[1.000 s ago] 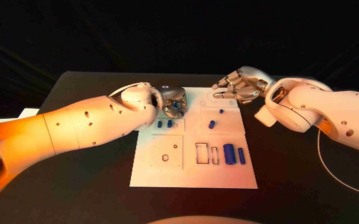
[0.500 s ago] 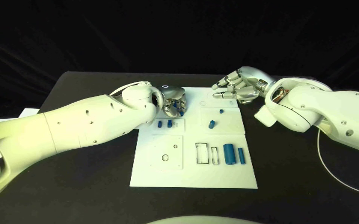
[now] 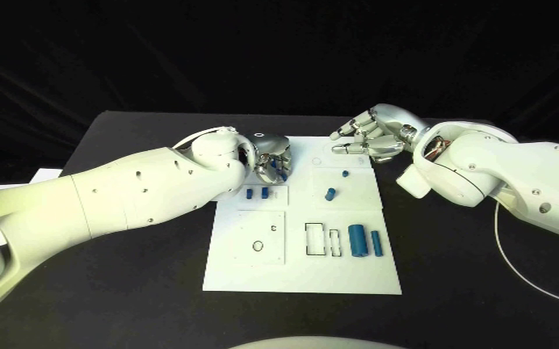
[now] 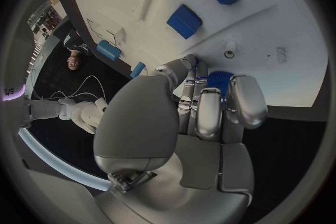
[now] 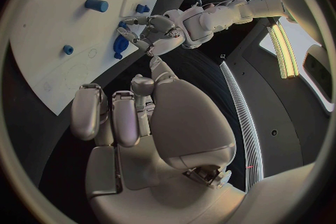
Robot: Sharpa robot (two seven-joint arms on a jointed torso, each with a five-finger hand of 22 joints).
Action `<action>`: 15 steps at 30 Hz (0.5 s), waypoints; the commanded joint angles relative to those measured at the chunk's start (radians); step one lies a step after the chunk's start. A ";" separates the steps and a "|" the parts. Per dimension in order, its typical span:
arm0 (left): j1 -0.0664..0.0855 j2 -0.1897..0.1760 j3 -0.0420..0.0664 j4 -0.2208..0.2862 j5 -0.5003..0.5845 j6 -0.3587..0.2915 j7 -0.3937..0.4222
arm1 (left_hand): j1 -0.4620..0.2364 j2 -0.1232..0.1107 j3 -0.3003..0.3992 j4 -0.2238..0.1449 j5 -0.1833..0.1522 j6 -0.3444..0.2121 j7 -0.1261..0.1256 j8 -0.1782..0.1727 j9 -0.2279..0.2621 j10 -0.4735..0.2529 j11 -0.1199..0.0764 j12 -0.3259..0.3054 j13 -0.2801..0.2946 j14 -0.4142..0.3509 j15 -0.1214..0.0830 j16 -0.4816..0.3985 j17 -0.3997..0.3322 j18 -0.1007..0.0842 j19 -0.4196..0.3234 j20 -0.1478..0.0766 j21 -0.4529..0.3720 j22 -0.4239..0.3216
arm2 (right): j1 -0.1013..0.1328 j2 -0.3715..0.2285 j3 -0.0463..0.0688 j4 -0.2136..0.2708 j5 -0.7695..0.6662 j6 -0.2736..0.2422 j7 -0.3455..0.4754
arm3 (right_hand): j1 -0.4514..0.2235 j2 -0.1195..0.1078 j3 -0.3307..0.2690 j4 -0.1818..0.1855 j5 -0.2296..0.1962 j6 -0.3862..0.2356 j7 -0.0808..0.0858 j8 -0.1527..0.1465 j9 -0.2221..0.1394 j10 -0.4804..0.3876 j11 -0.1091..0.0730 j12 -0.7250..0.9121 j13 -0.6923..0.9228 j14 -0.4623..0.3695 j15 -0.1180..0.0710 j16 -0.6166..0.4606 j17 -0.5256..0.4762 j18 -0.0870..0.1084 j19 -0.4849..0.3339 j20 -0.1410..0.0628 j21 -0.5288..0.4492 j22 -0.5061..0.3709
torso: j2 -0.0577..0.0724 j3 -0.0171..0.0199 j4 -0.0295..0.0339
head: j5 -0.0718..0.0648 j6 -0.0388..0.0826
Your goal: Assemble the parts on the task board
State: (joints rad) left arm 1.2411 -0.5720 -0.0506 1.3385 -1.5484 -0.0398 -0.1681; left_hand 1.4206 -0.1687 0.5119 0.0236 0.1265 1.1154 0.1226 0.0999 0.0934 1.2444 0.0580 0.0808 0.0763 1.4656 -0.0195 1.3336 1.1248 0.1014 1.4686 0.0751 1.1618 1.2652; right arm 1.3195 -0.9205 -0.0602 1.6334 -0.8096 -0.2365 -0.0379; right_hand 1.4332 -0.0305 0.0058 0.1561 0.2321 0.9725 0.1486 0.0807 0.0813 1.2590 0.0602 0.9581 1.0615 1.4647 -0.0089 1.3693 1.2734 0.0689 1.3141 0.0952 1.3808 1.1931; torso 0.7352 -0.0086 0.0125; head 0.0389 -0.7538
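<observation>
the white task board [image 3: 350, 272] lies flat in the middle of the black worktop [image 3: 128, 284]. the left hand [image 3: 271, 161] is over the far left corner of the board. its fingers [image 4: 210, 115] are curled around a blue part [image 4: 219, 79], so it is holding that part just above the board. right beside this hand two small blue blocks [image 3: 256, 193] sit side by side on the board. in the left wrist view they are two blue squares [image 4: 185, 21].

the right hand [image 3: 371, 136] is at the far right corner of the board. its fingers [image 5: 105, 115] are apart and a little bent, and it holds nothing. it floats above the board edge.

a small blue peg [image 3: 345, 174] and a short blue piece [image 3: 329, 195] rest on the right side of the board. nearer the robot, a fat blue cylinder [image 3: 356, 240] and a thin blue bar [image 3: 376, 242] lie next to each other, beside some empty slots [image 3: 317, 238].
</observation>
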 commanded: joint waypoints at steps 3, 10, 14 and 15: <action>-0.004 0.002 -0.003 -0.002 0.007 -0.002 0.008 | -0.010 0.001 0.004 -0.008 -0.006 0.019 -0.001 0.007 0.003 0.018 -0.002 0.002 0.002 0.029 -0.009 0.006 -0.002 -0.016 0.016 -0.004 -0.005 0.000 | -0.001 0.001 0.000 0.002 -0.003 0.015 0.009 | -0.007 0.005 0.002 0.002 0.007 0.008 -0.001 -0.002 0.001 -0.005 -0.002 0.003 0.001 0.041 -0.006 -0.003 0.000 0.017 -0.006 0.001 -0.006 -0.001 | 0.000 0.0000 -0.0002 | 0.000 0.001; -0.004 0.002 -0.003 0.000 0.010 -0.039 0.017 | -0.007 0.008 0.008 -0.015 -0.005 0.032 -0.001 0.009 0.004 0.030 -0.005 0.001 0.004 0.029 -0.011 0.009 -0.002 -0.017 0.017 -0.006 -0.002 0.004 | -0.001 0.001 0.000 0.002 -0.003 0.015 0.009 | -0.009 0.007 0.002 0.002 0.007 0.009 -0.001 -0.001 0.001 -0.003 -0.002 0.006 0.002 0.041 -0.007 -0.004 0.000 0.016 -0.005 0.001 -0.006 0.000 | 0.000 -0.0006 -0.0005 | 0.001 0.001; -0.005 -0.007 0.001 0.013 0.023 -0.058 0.020 | -0.008 0.007 0.008 -0.016 -0.005 0.032 0.001 0.008 0.004 0.030 -0.004 0.000 0.004 0.030 -0.011 0.009 -0.002 -0.017 0.017 -0.006 -0.003 0.003 | -0.001 0.002 0.000 0.002 -0.003 0.015 0.010 | -0.009 0.007 0.002 0.002 0.007 0.009 -0.001 -0.001 0.001 -0.003 -0.002 0.006 0.002 0.041 -0.007 -0.004 0.000 0.016 -0.005 0.001 -0.006 0.000 | 0.000 -0.0004 -0.0006 | 0.001 0.004; -0.005 -0.012 0.002 0.019 0.029 -0.062 0.021 | -0.009 0.006 0.008 -0.016 -0.005 0.031 0.002 0.007 0.003 0.029 -0.003 -0.002 0.003 0.029 -0.011 0.009 -0.002 -0.017 0.017 -0.006 -0.003 0.003 | -0.001 0.002 0.000 0.001 -0.003 0.016 0.010 | -0.009 0.007 0.002 0.002 0.007 0.009 -0.001 -0.001 0.001 -0.003 -0.002 0.006 0.002 0.041 -0.007 -0.004 0.000 0.016 -0.005 0.001 -0.006 0.000 | 0.000 -0.0004 -0.0006 | 0.001 0.004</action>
State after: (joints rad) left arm 1.2359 -0.5815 -0.0502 1.3514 -1.5396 -0.0734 -0.1625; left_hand 1.4166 -0.1648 0.5216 0.0137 0.1264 1.1416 0.1247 0.1038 0.0965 1.2671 0.0532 0.0811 0.0811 1.4658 -0.0268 1.3392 1.1240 0.1015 1.4686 0.0752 1.1617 1.2677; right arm 1.3194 -0.9196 -0.0602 1.6340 -0.8096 -0.2354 -0.0375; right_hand 1.4289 -0.0263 0.0058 0.1561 0.2321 0.9726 0.1486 0.0807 0.0813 1.2590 0.0602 0.9581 1.0631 1.4647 -0.0089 1.3693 1.2734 0.0688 1.3141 0.0952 1.3808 1.1931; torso 0.7355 -0.0089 0.0120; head 0.0400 -0.7511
